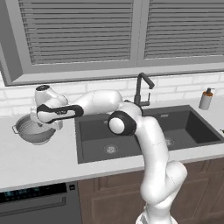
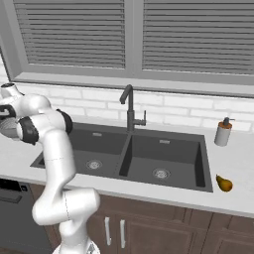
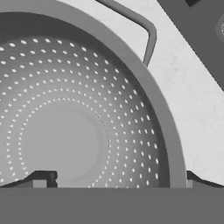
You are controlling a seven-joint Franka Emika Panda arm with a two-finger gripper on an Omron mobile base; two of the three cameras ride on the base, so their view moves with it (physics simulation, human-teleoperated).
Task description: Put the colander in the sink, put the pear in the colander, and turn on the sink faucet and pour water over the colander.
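Far left on the tabletop (image 1: 39,164) sits the colander (image 1: 34,130), upright, not yet in the sink, and the end effector (image 1: 49,124) hangs right over its near rim, fingers spread wide with nothing between them. The hand view looks straight down into the perforated bowl: 1 fingertip (image 3: 41,178) shows inside the bowl, the other outside the rim, so the rim looks straddled. Moving right, the sink (image 1: 144,131) has 2 dark basins, both bare, with the faucet (image 1: 141,89) behind the divider. Further right stands a soap bottle (image 2: 222,132), and the pear (image 2: 224,183) lies on the tabletop beside the right basin, well apart from the colander. The risk here, I'd say: a thin sloped rim pinched off-centre could let the bowl tip or slide out, and its loop handle (image 3: 139,27) could clip the sink edge on the way over.
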